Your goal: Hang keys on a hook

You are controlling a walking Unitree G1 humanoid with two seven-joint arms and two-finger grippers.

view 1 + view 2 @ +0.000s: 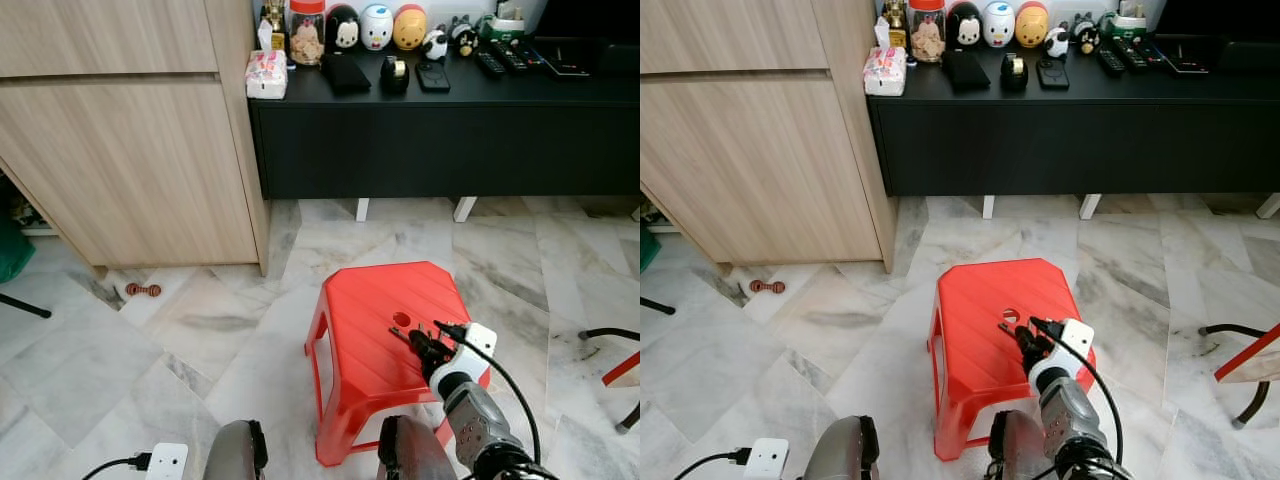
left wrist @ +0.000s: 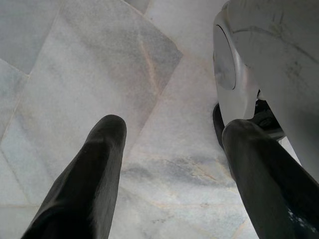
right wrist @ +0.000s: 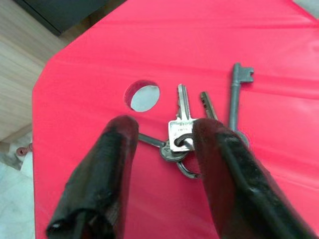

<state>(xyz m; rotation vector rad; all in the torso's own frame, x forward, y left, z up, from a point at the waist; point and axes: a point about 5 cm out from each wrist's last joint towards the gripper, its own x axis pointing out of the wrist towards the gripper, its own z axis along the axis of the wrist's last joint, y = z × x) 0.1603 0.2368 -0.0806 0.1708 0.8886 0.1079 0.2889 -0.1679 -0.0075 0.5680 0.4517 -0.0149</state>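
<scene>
Keys: a bunch of silver metal keys [image 3: 192, 127] on a ring lies flat on the top of the red plastic stool [image 1: 365, 345], between the two fingers of the right gripper and just beyond their tips. One long grey key with a notched bit lies a little outside the finger on one side.
Right gripper: the right gripper [image 3: 162, 132] is low over the stool top. Its two black fingers [image 3: 107, 164] are spread apart, one on each side of the key ring. One finger seems to touch the ring, but the gripper is not closed on it.
Stool: it has a small round hole [image 3: 143, 97] in the seat, just ahead of the right gripper and beside the keys. It stands on the pale marble floor [image 1: 120, 370].
Left gripper: the left gripper [image 2: 172, 164] hangs low over the marble floor, its fingers wide apart and holding nothing.
Further away: beyond the stool stands a long black low cabinet [image 1: 440, 135]; its worktop carries small round figurines [image 1: 377, 27], a jar and remote controls. A light wooden cupboard [image 1: 130, 150] is to the left of it.
</scene>
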